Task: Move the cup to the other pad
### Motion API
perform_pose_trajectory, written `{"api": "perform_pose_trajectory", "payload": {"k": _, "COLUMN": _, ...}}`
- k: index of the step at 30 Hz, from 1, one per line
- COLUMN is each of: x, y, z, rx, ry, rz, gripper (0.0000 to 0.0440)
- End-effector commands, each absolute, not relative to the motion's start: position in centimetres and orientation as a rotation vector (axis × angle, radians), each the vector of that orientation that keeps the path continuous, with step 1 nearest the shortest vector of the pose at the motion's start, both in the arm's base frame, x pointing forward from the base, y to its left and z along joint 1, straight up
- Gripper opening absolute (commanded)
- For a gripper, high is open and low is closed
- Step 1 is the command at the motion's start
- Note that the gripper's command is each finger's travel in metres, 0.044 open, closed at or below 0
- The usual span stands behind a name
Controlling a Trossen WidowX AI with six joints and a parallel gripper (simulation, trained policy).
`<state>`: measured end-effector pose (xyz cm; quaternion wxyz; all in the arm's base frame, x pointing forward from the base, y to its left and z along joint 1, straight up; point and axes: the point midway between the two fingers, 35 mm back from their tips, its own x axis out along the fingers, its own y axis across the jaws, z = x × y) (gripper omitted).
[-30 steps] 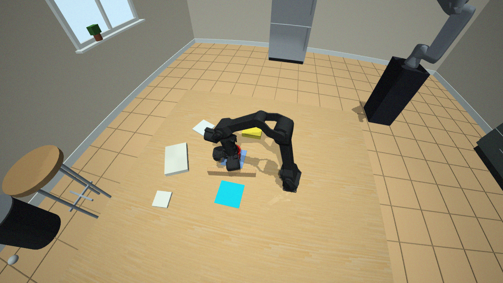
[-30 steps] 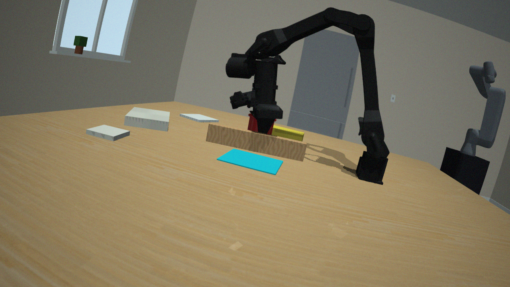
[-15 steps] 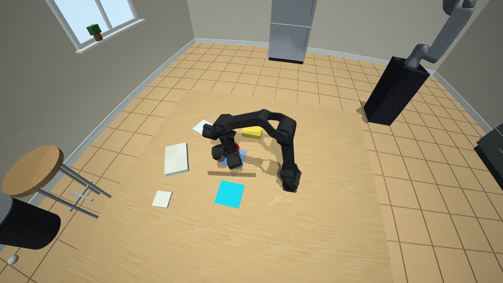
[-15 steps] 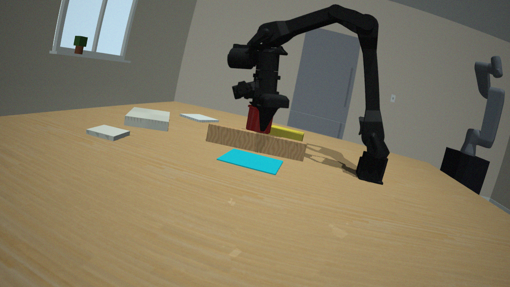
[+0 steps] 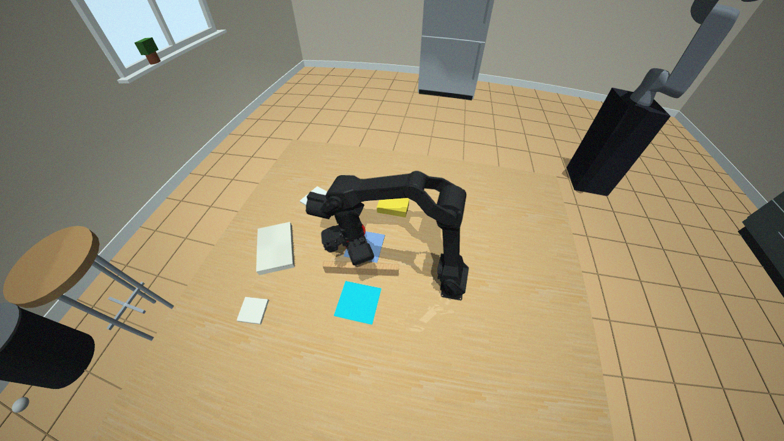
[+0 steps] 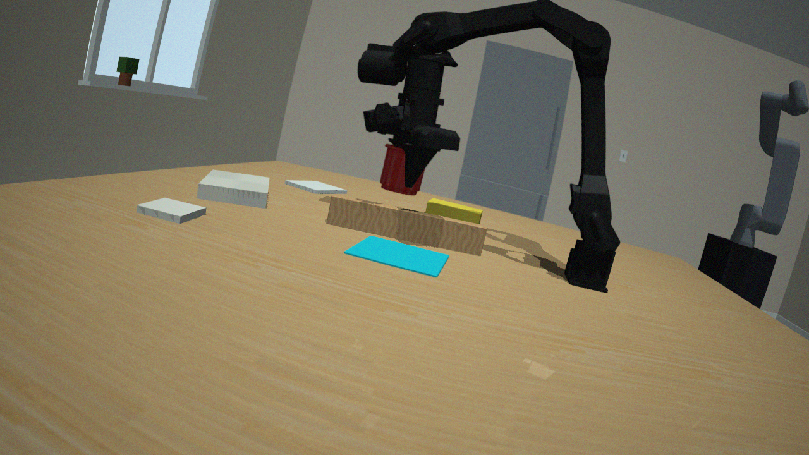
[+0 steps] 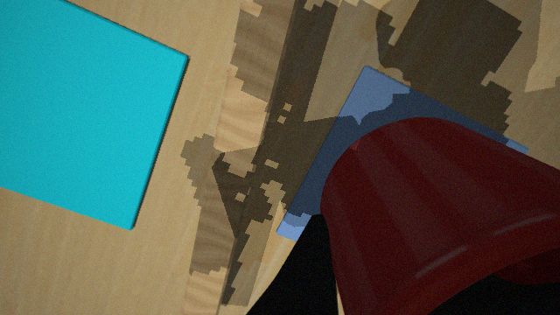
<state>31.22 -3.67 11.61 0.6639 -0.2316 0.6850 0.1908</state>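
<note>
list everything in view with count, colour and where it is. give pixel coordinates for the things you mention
cup (image 6: 394, 169) (image 7: 420, 197): 1, red, held above the blue pad
pads: 2, blue (image 5: 375, 241) (image 7: 372, 94) under the cup; cyan (image 5: 357, 302) (image 6: 397, 256) (image 7: 87, 109) across the barrier
barrier (image 5: 360, 269) (image 6: 404, 225) (image 7: 241, 118): 1, wooden, between pads
block (image 5: 392, 206) (image 6: 454, 210): 1, yellow, behind barrier
slabs: 3, off-white, left on table
stool (image 5: 52, 266): 1, wood top, metal legs, left
bin-like cylinder (image 5: 49, 348): 1, black, lower left
potted plant (image 5: 147, 49) (image 6: 127, 70): 1, green and brown, windowsill
fridge (image 5: 452, 49) (image 6: 514, 129): 1, grey, back wall
second arm (image 5: 693, 54) (image 6: 779, 181): 1, grey, black pedestal, right
robot arm (image 5: 383, 188) (image 6: 593, 119): 1, black, on table
claw (image 6: 414, 182): 1, black, shut on cup
</note>
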Motion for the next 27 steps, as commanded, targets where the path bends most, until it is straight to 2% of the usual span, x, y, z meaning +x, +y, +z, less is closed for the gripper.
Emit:
{"api": "perform_pose_trajectory", "payload": {"k": 1, "x": 31.6, "y": -2.7, "z": 12.6, "rx": -0.538, "ry": 1.513, "rz": 0.44, "gripper": 0.0}}
{"api": "perform_pose_trajectory", "payload": {"k": 27, "x": 31.5, "y": 6.4, "z": 13.2, "rx": -0.672, "ry": 1.379, "rz": 0.566, "gripper": 0.0}}
